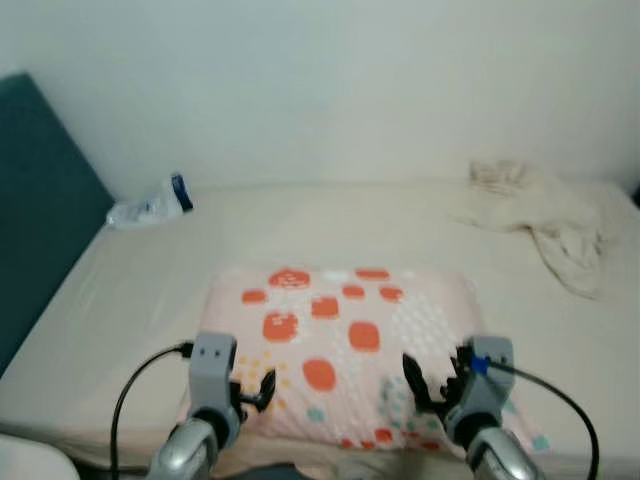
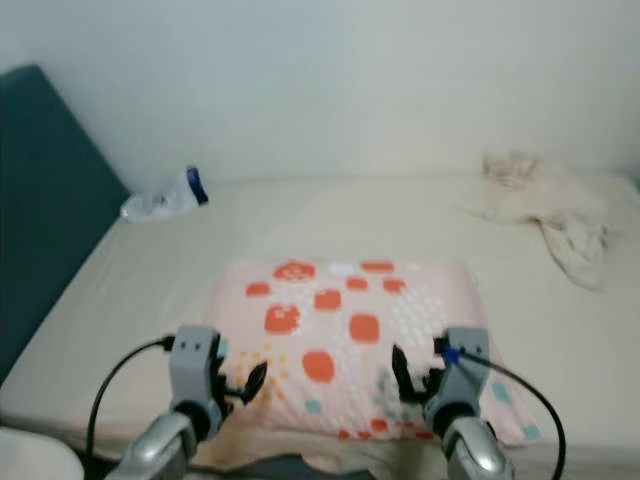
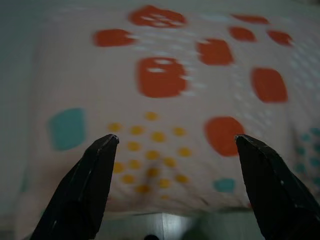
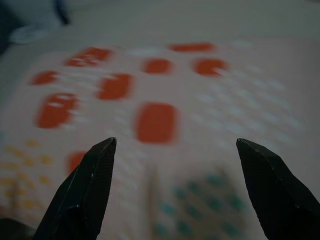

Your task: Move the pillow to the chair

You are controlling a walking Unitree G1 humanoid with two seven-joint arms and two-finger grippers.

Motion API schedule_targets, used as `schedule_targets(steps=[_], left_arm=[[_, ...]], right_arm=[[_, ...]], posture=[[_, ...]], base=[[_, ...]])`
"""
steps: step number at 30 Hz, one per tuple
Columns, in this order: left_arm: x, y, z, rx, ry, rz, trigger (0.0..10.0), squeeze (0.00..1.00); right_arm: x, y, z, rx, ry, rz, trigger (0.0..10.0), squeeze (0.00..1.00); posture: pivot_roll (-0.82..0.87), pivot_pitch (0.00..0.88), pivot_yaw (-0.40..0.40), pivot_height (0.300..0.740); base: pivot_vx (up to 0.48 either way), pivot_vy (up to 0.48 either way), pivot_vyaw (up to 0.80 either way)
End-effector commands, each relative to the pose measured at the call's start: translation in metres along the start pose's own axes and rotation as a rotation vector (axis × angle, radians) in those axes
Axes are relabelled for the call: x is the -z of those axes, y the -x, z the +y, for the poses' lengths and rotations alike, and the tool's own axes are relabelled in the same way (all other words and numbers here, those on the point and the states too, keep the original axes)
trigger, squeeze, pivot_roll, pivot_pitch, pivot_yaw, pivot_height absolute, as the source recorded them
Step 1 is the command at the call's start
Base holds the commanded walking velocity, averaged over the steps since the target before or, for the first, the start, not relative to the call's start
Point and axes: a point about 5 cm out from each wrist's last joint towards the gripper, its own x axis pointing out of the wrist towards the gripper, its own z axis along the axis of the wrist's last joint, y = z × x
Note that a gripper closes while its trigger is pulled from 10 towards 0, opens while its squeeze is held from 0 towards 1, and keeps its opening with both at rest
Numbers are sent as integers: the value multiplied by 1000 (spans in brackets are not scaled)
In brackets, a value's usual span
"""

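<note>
Both grippers, left gripper [image 1: 262, 388] and right gripper [image 1: 425, 385], hang spread open over the near edge of the pillow [image 1: 340, 330], whose long axis runs crosswise between them.

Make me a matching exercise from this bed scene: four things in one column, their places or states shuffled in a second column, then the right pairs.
Things:
1. pillow
2. plastic bag
3. crumpled cloth
4. left hand

Places or states:
A. far right part of the bed
B. open, at the pillow's near left corner
C. far left of the bed, lying by the wall
D. middle of the bed, orange spots

Pairs: 1-D, 2-C, 3-A, 4-B
</note>
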Motion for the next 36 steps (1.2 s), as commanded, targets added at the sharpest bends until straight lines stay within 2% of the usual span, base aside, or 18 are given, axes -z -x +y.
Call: schedule_targets(steps=[1, 5, 8, 11, 20, 25, 29, 33, 36], left_arm=[[9, 5, 6, -22, 3, 40, 10000, 0], [9, 5, 5, -12, -5, 39, 10000, 0], [9, 4, 1, 16, -32, 41, 10000, 0], [10, 4, 1, 14, -9, 48, 10000, 0], [11, 3, -1, 37, 7, 46, 10000, 0], [7, 1, 0, 46, 12, 25, 10000, 0], [1, -4, 4, 30, 10, -1, 10000, 0], [-12, -11, 17, -32, -9, -56, 10000, 0], [-15, -12, 21, -51, -12, -68, 10000, 0]], right_arm=[[4, 0, 5, -7, -10, 11, 10000, 0], [9, -2, -1, 49, -25, 51, 10000, 0], [11, -3, -2, 59, -15, 69, 10000, 0], [10, -3, -2, 60, -12, 69, 10000, 0], [11, -5, -4, 78, -2, 81, 10000, 0], [12, -5, -5, 89, -3, 84, 10000, 0], [11, -6, -5, 94, -5, 79, 10000, 0], [9, -7, -7, 105, -10, 62, 10000, 0], [8, -7, -7, 106, -10, 62, 10000, 0]], posture=[[-134, 65, 67, 740], [-133, 66, 66, 740], [-139, 66, 64, 740], [-140, 64, 63, 740], [-137, 58, 61, 740], [-143, 52, 61, 740], [-147, 46, 62, 740], [-152, 49, 67, 740], [-153, 49, 68, 740]], base=[[0, 0, 775], [0, 0, 0], [0, -480, 0], [0, -466, 0], [0, 0, 0], [0, 0, -781], [0, 0, -775], [0, 0, 0], [0, 0, 0]])
